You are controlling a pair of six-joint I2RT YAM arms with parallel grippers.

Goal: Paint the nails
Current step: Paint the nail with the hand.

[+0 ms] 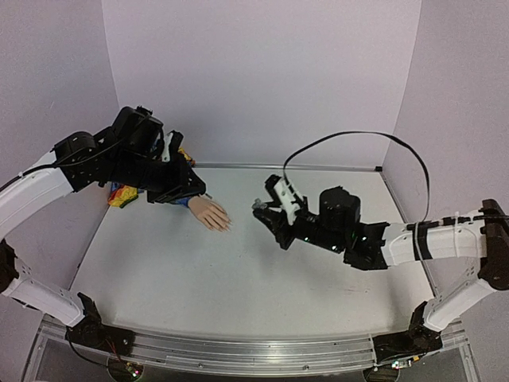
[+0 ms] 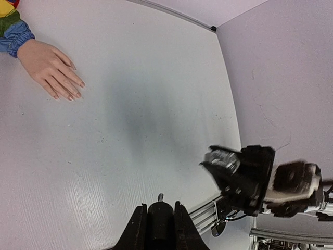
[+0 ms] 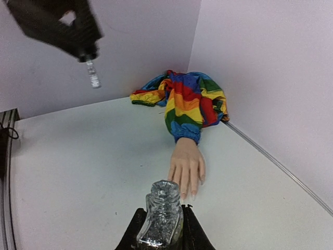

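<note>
The pale fake hand [image 1: 211, 214] lies palm down on the table, its rainbow sleeve [image 3: 182, 99] trailing towards the back wall. Its small nails [image 3: 184, 196] point at my right gripper; they also show in the left wrist view [image 2: 73, 95]. My right gripper [image 3: 164, 229] is shut on an open glass bottle of silver glitter polish [image 3: 163, 213], held just short of the fingertips. My left gripper [image 2: 158, 209] is shut on the black brush cap [image 2: 159, 219], with its brush tip [image 3: 93, 77] held high above the table, over the sleeve side [image 1: 181, 185].
White walls close the table at the back and both sides. A metal rail [image 1: 238, 354] runs along the near edge. A black cable [image 1: 350, 137] arcs above the right arm.
</note>
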